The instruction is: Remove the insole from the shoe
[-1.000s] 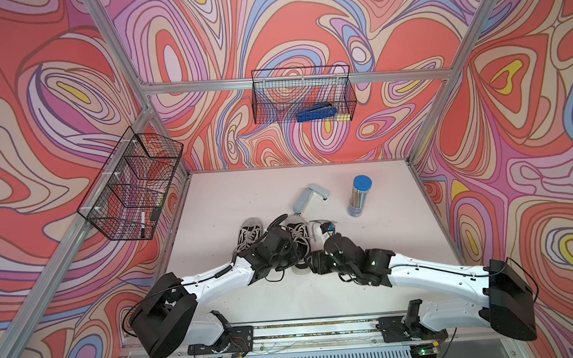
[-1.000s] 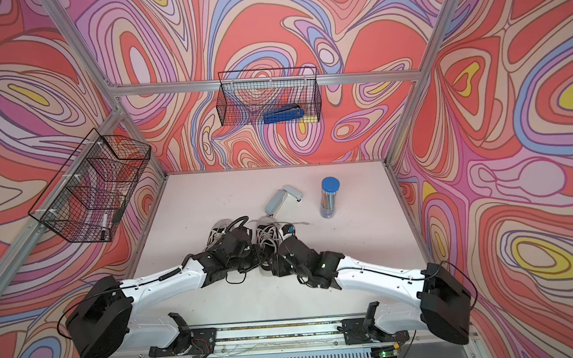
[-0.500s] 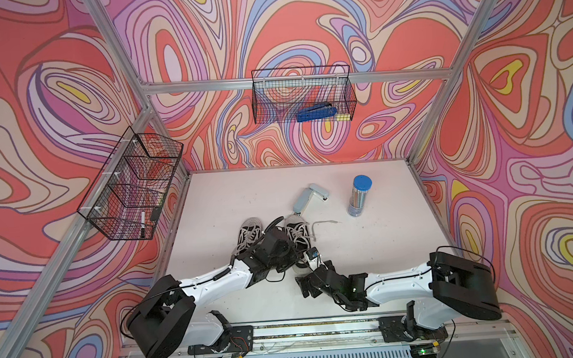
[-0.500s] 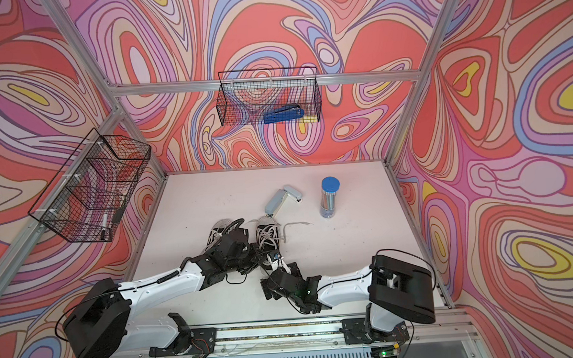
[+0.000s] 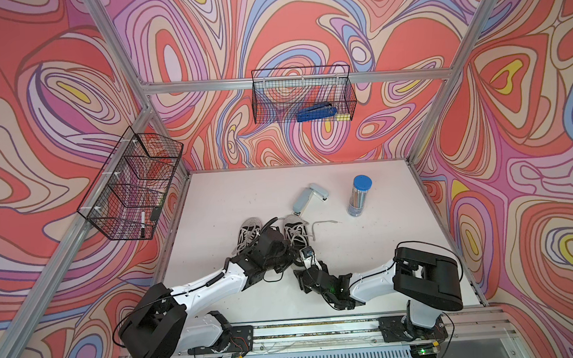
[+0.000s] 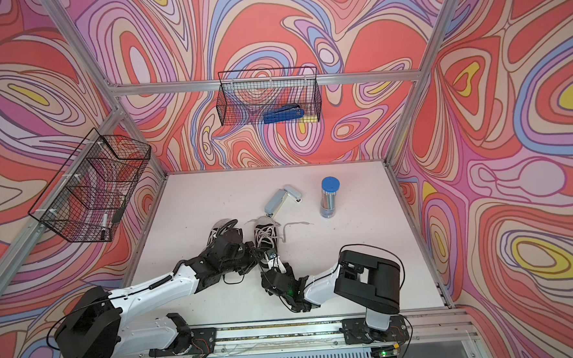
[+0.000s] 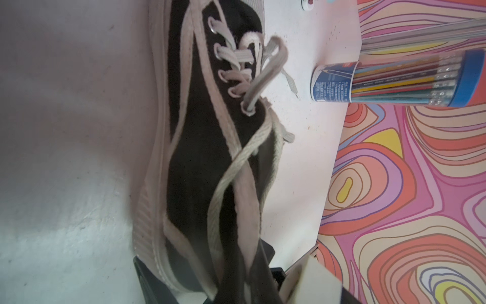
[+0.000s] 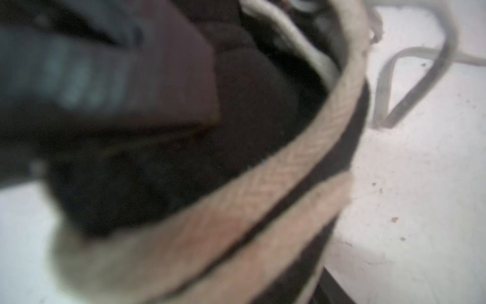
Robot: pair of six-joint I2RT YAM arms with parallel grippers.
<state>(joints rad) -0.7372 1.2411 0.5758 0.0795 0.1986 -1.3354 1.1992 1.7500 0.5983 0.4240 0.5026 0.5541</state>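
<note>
Jaws of the left gripper (image 5: 292, 255) are clamped tight on the heel rim of the black shoe (image 5: 294, 231), which stands on the white table (image 5: 229, 203) just beside its mate (image 5: 249, 232); the insole is not discernible in its dark interior. Right gripper (image 5: 301, 263) jaws are partly open; the blurred wrist view shows one finger (image 8: 105, 79) inside the shoe mouth.

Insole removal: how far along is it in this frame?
Done: the left gripper is shut on the heel of the shoe, steadying it on the table. In hand: the right gripper sits at the shoe's opening; its blurred wrist view looks inside, and whether it grips anything is unclear. Left: pulling the insole out; none shows outside the shoe.
</note>
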